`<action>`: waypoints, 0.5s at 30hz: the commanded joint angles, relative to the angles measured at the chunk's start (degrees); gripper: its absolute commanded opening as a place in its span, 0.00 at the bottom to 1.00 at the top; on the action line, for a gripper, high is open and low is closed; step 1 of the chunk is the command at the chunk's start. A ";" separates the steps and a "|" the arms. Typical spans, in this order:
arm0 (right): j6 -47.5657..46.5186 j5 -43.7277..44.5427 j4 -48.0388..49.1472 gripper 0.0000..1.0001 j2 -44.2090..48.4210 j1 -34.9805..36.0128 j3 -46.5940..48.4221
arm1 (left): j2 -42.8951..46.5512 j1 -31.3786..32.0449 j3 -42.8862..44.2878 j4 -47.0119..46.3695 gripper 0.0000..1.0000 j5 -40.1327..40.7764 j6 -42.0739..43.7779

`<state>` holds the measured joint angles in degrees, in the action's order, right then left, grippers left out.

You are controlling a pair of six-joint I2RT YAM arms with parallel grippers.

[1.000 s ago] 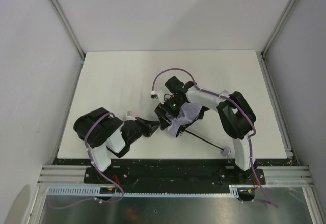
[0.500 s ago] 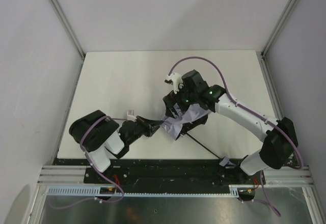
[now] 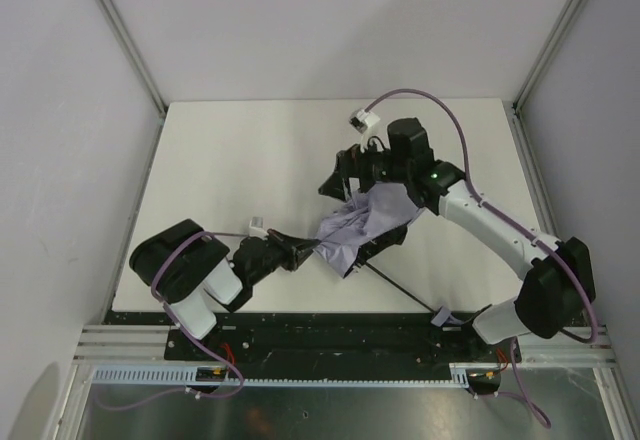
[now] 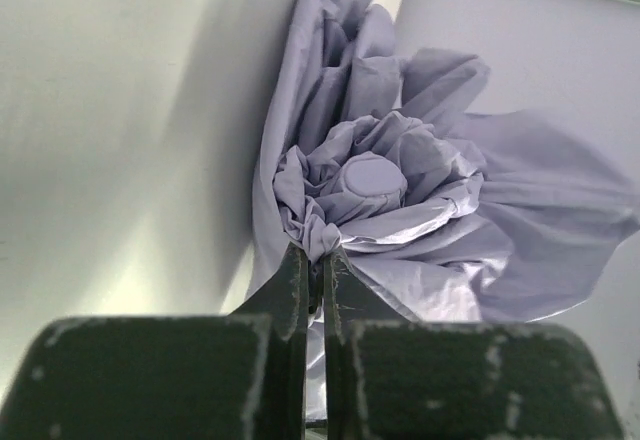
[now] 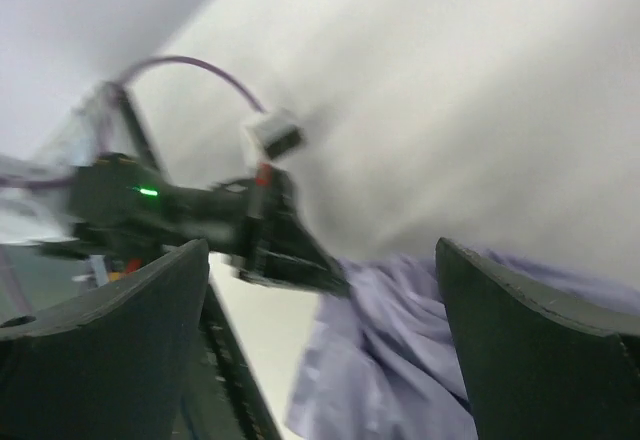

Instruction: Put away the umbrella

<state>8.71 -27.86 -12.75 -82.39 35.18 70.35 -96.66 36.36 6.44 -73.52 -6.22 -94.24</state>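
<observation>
The umbrella (image 3: 362,222) lies mid-table, its lavender-grey canopy crumpled, its thin black shaft (image 3: 405,290) running toward the near right, where the small pale handle (image 3: 446,317) lies. My left gripper (image 3: 307,250) is shut on a fold of canopy fabric at its left end. In the left wrist view the jaws (image 4: 322,252) pinch the fabric just below the round top cap (image 4: 370,176). My right gripper (image 3: 340,178) hovers over the canopy's far edge, open and empty. In the right wrist view its fingers (image 5: 110,340) stand wide apart above the fabric (image 5: 400,360).
The white tabletop (image 3: 240,160) is walled by grey panels on the left, back and right. A black rail (image 3: 330,335) runs along the near edge by the arm bases. My left arm (image 5: 190,210) shows blurred in the right wrist view.
My right arm has stretched out and its gripper has come off the canopy, moving up. The canopy now lies more spread out. My left gripper has kept its hold.
</observation>
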 commanded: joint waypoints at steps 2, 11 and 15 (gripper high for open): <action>16.52 -17.77 25.04 0.99 -1.94 5.29 3.40 | 1.11 0.36 -1.30 1.20 0.00 2.11 3.51; 22.59 -7.45 31.04 0.99 -0.11 9.84 6.93 | 1.07 0.74 -1.16 1.26 0.00 1.71 2.82; -2.41 19.35 -1.60 0.98 4.25 17.24 6.56 | 2.15 0.81 -1.28 1.38 0.00 1.40 2.29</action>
<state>27.44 -32.12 12.64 -83.40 46.11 75.11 -96.57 36.67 5.45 -70.89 -5.58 -92.92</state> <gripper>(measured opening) 0.993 0.023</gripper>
